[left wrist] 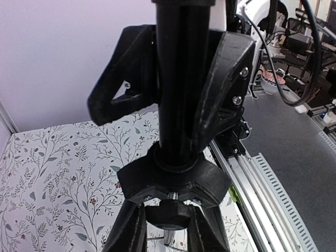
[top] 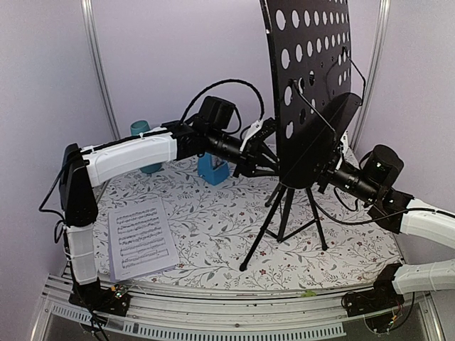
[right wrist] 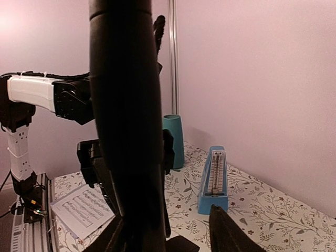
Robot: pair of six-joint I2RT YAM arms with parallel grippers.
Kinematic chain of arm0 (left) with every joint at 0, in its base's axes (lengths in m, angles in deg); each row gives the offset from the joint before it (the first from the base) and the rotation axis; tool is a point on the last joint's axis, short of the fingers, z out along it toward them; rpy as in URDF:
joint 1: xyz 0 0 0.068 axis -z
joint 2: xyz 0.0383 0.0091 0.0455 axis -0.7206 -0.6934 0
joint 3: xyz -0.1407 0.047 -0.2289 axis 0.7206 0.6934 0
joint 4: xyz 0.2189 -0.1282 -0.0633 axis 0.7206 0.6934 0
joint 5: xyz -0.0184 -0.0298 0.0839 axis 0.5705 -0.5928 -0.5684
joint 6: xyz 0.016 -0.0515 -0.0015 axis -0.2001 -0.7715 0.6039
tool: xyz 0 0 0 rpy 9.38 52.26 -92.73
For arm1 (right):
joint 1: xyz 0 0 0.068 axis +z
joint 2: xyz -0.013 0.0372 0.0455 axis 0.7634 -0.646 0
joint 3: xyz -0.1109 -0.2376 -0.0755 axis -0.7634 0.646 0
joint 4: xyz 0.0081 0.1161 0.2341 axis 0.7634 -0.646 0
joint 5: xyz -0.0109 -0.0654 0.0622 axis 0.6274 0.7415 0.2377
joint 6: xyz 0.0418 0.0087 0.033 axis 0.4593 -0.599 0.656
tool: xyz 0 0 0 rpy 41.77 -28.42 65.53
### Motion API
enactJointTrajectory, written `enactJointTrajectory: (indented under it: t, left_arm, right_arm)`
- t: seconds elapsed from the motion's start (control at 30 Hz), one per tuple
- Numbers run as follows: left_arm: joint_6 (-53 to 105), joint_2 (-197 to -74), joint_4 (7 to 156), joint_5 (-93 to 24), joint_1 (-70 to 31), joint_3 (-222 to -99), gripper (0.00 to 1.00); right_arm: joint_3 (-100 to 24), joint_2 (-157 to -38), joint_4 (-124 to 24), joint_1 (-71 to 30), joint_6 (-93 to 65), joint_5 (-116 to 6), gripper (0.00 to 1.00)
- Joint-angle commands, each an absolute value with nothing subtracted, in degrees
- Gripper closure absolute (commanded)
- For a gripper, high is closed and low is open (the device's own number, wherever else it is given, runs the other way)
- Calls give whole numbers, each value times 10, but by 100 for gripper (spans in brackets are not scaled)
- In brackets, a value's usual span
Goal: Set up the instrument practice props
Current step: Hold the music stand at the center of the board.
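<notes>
Lying flat, sheet-music pages (top: 142, 238) show staves, illegibly small.

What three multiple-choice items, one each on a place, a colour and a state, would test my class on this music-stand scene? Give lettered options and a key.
1. Where does the sheet music lie?
A. on the music stand
B. flat on the table
C. on the floor

2. What colour is the metronome?
A. blue
B. red
C. black

3. What is the left tool doing?
A. hanging open over the table
B. gripping the sheet music
C. clamped on the music stand's tightening knob

Key:
1 B, the pages rest on the patterned tabletop.
2 A, its pyramid body shows blue.
3 C, its fingers press both sides of the knob.
</notes>
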State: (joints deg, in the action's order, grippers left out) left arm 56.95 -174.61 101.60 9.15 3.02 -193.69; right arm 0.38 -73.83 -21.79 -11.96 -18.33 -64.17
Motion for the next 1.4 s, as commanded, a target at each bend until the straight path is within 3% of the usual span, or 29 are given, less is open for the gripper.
enactJointTrajectory:
  t: [0.0,0.2,0.33,0.6,0.87,1.07,1.37]
  left_arm:
    - [550,-1769,1061,89,37,-1943,78]
    - [538,-1758,1037,64,38,-1934,68]
    - [526,-1734,979,43,36,-1909,53]
    - [580,-1653,849,-33,30,-1817,38]
    - [817,-1569,599,-185,65,-1614,36]
    - [937,-1584,497,-237,87,-1568,40]
    - [1008,-1625,491,-241,104,-1584,48]
  right_arm:
    - [-12,-733,-155,-123,-167,-646,57]
    - [3,-733,-143,-123,-154,-667,99]
    - [14,-730,-141,-123,-153,-678,100]
    - [21,-733,-142,-123,-161,-697,100]
    - [20,-738,-147,-123,-162,-701,100]
    - [12,-744,-156,-123,-163,-703,100]
    - [4,-739,-176,-123,-167,-701,100]
